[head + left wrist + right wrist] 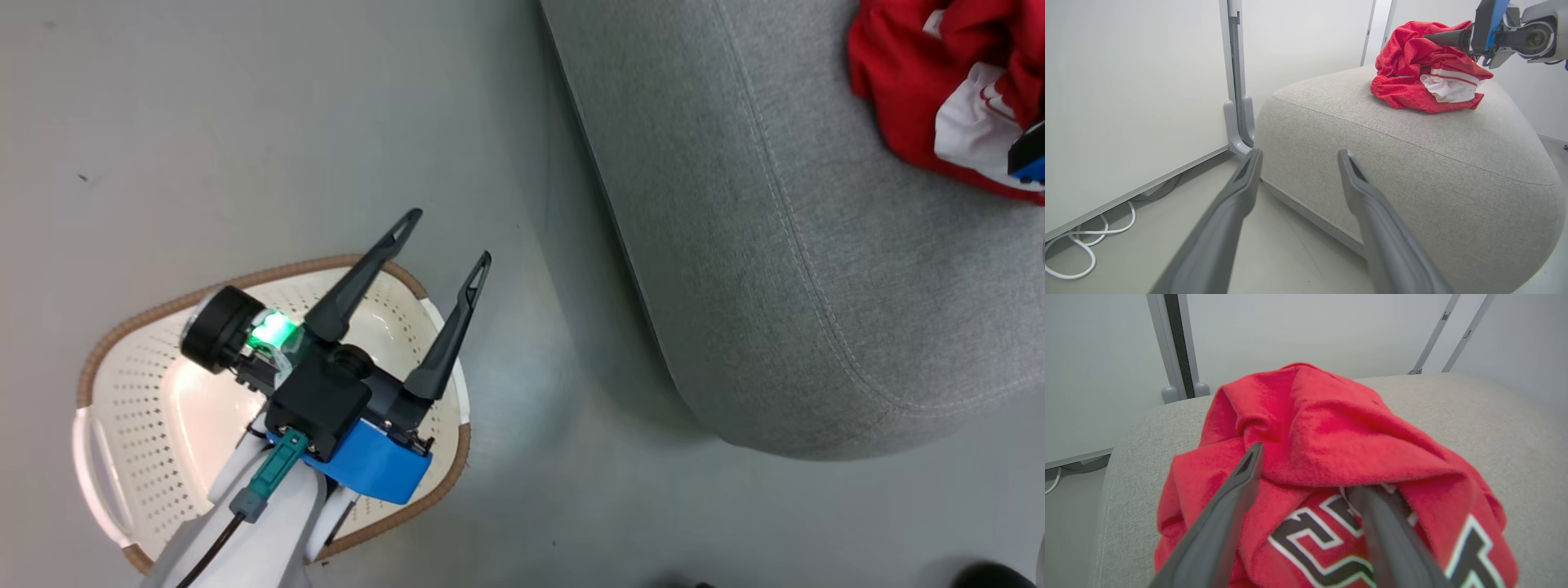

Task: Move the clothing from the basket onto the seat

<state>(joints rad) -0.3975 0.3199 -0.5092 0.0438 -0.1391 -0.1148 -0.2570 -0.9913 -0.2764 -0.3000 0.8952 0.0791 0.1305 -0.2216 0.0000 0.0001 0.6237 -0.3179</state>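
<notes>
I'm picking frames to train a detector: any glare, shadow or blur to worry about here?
Head view: glare washes out part of the basket floor; a soft shadow lies beside the seat. Left wrist view: even light, crisp seat weave, the left gripper's jaws slightly soft. Right wrist view: the right gripper's jaws blur close up; the clothing's upper folds are sharper.

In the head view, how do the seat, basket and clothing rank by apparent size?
1. seat
2. basket
3. clothing, cut off by the picture's edge, so its full size is unsure
</notes>
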